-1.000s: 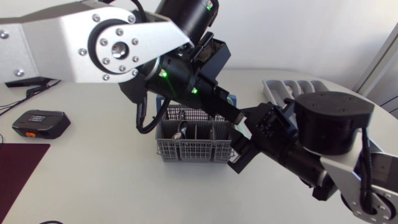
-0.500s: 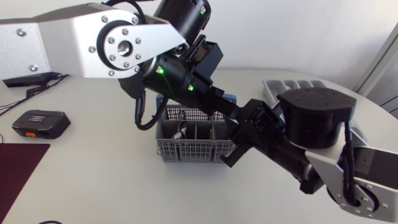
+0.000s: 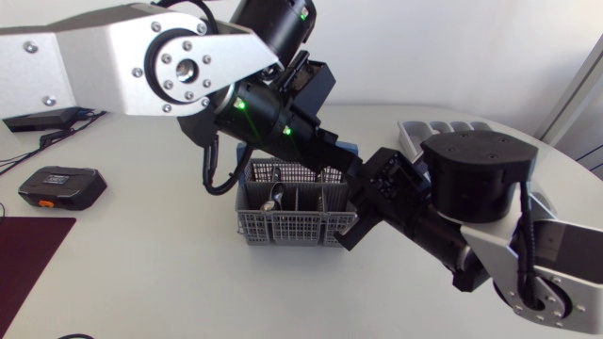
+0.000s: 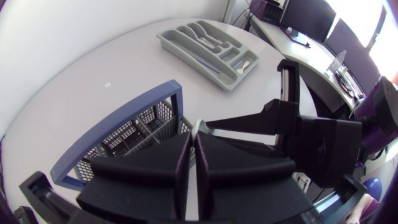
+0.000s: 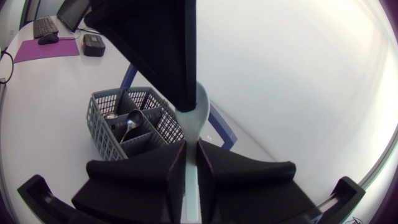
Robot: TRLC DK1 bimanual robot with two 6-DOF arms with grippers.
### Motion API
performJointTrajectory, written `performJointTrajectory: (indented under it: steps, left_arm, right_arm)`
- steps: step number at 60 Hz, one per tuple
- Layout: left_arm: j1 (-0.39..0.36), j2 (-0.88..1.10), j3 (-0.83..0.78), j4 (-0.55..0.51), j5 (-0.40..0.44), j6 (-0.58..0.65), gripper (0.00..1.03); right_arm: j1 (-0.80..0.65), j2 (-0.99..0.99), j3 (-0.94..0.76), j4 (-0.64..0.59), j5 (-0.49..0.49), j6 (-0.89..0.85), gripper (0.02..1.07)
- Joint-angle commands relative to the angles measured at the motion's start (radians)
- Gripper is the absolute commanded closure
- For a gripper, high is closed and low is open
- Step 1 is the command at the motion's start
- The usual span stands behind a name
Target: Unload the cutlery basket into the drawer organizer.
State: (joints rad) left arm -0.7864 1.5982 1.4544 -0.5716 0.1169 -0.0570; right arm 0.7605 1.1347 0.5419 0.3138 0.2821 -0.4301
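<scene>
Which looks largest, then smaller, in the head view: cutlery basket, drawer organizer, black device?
Cutlery basket, then black device. The drawer organizer is mostly hidden by the right arm, so unranked.

**Greys, black and a few accents on a white bench**
The bench [image 3: 141, 273] was plain white. The cutlery basket [image 3: 292, 224] was grey grid mesh with a blue handle [image 4: 124, 127], and the drawer organizer [image 4: 208, 43] at the far right was a plain light grey. Both arms were silver-grey with black joints, and the left arm [image 3: 104, 56] showed green lights [image 3: 247, 106]. The left fingers [image 4: 149, 171] and right fingers [image 5: 140, 177] were matte black, with a pale green utensil [image 5: 198, 115] between them. At the left lay a black device [image 3: 61, 186] with orange trim, and nearer, a maroon mat [image 3: 28, 254].
</scene>
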Motion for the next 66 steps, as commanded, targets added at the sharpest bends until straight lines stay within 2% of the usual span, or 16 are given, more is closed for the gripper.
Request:
performJointTrajectory:
  steps: [1,8,18,37,45,54,62,66]
  left_arm:
    - [0.004,0.012,0.032,-0.010,0.017,-0.020,1.00]
    - [0.004,0.009,0.027,-0.010,0.027,-0.020,0.95]
    - [0.003,0.002,0.027,-0.010,0.027,-0.018,0.80]
    - [0.022,-0.027,0.027,0.003,0.027,-0.029,0.36]
    - [0.056,-0.061,0.017,0.027,0.027,-0.026,0.32]
    - [0.104,-0.112,-0.003,0.068,0.015,-0.026,0.31]
    - [0.131,-0.141,-0.035,0.115,-0.028,-0.004,0.32]
    - [0.148,-0.152,-0.048,0.113,-0.043,0.020,0.32]
  right_arm:
    - [0.010,0.008,-0.005,0.005,-0.012,-0.010,0.97]
    - [0.013,0.008,-0.010,0.002,-0.018,-0.010,0.98]
    - [0.014,0.008,-0.010,0.001,-0.020,-0.010,0.98]
    - [0.016,-0.001,-0.028,-0.015,-0.040,-0.010,0.98]
    - [0.007,-0.024,-0.043,-0.039,-0.077,-0.012,0.98]
    - [-0.047,-0.050,-0.068,-0.065,-0.150,-0.018,0.98]
    - [-0.156,-0.079,-0.089,-0.099,-0.262,-0.058,0.98]
    - [-0.248,-0.099,-0.086,-0.145,-0.370,-0.079,0.98]
